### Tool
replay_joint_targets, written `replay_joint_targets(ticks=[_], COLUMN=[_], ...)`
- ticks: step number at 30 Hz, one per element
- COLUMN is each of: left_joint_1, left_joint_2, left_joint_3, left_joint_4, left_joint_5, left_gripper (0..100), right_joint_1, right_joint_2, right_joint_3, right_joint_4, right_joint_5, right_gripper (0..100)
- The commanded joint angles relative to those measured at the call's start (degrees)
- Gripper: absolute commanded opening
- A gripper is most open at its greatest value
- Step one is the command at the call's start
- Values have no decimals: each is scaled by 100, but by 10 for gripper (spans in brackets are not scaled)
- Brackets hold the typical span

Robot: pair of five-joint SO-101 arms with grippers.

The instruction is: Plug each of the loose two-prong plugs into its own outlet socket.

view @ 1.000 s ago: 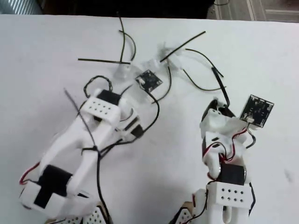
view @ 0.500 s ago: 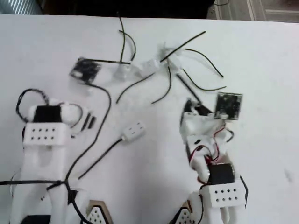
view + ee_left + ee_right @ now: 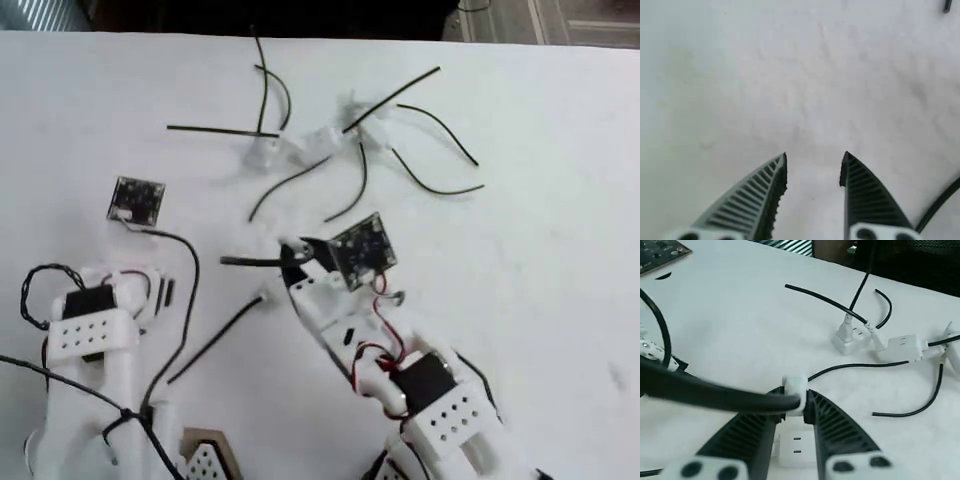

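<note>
In the high view the right gripper point(image 3: 290, 262) sits just left of the frame's centre, closed on the end of a short black cord point(image 3: 250, 262) that sticks out straight toward the left. The white corner of a socket block point(image 3: 263, 298) shows just below it, with its own cord running down toward the lower left. The left gripper point(image 3: 165, 291) rests at the lower left, well apart from both. Other loose plugs and sockets point(image 3: 320, 140) lie tangled with cords near the top centre of the white table point(image 3: 560, 150). In the left wrist view the left gripper's jaws stand well apart over bare table and hold nothing, and a bit of black cord crosses the lower right corner. In the right wrist view, at lower centre, a small white plug point(image 3: 795, 388) is pinched between the ribbed jaws where the thick cord ends. Directly beneath it lies the socket block point(image 3: 796, 447), its two slots facing up. The prongs are hidden. The plug looks like light, hard, smooth plastic, so it could twist in the grip. The cord seems stiff enough to hold its line and lever the plug sideways. The body's flat sides look like the place to hold, not the cord. The socket block looks equally light and is unanchored, so it will likely slide under a push unless braced.
</note>
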Motion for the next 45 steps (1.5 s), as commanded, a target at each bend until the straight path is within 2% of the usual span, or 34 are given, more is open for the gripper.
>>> replay_joint_targets(ticks=[1,4,9,14,37,45], left_joint_1=[-48,-48,-48,-40,-40,-40], left_joint_2=[-154,-154,-154,-154,-154,-154], left_joint_3=[53,114,123,132,176,176], left_joint_4=[-193,-220,-229,-229,-229,-229], left_joint_5=[-9,-9,-9,-9,-9,-9], left_gripper=[181,181,181,181,181,181], right_joint_1=[-48,-57,-31,312,576,549], right_joint_2=[857,1745,3090,3943,4084,4919], right_joint_3=[-97,-387,-1310,-1705,-1670,-1960], right_joint_4=[-646,-857,-224,-136,277,198], right_joint_5=[88,105,62,-369,-369,-149], right_gripper=[18,18,18,18,18,18])
